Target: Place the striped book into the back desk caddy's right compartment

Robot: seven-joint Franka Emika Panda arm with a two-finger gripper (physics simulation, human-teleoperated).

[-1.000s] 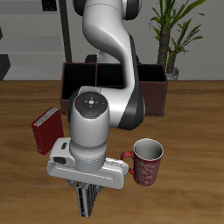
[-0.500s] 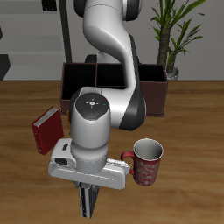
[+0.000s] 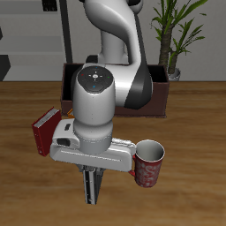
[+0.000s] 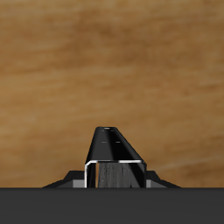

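near the table's front edge [image 3: 26, 199], at about six o'clock below the arm's bulky wrist in the exterior view, the gripper [image 3: 92, 181] is empty, its two dark fingers closed together and apparently clear of the wooden top; in the wrist view the closed fingers jut out with bare wood grain behind them, their tips pointing away from the camera, and nothing else in sight

the back desk caddy [image 3: 159, 90] sits far back, at roughly twelve to one o'clock from the gripper, largely hidden by the arm, so its right compartment cannot be made out from here; a red book [image 3: 46, 129] leans at about ten o'clock and a red mug [image 3: 149, 163] stands at about three o'clock, just beside the gripper housing

the step in hand looks like the reach for the striped book: judged from this, the later carry goes best with the book raised high enough to clear the mug rim and the caddy wall, the grip kept firm so the thin cover does not swing or slip, and the book kept on edge so it drops cleanly into the end bin rather than catching the divider
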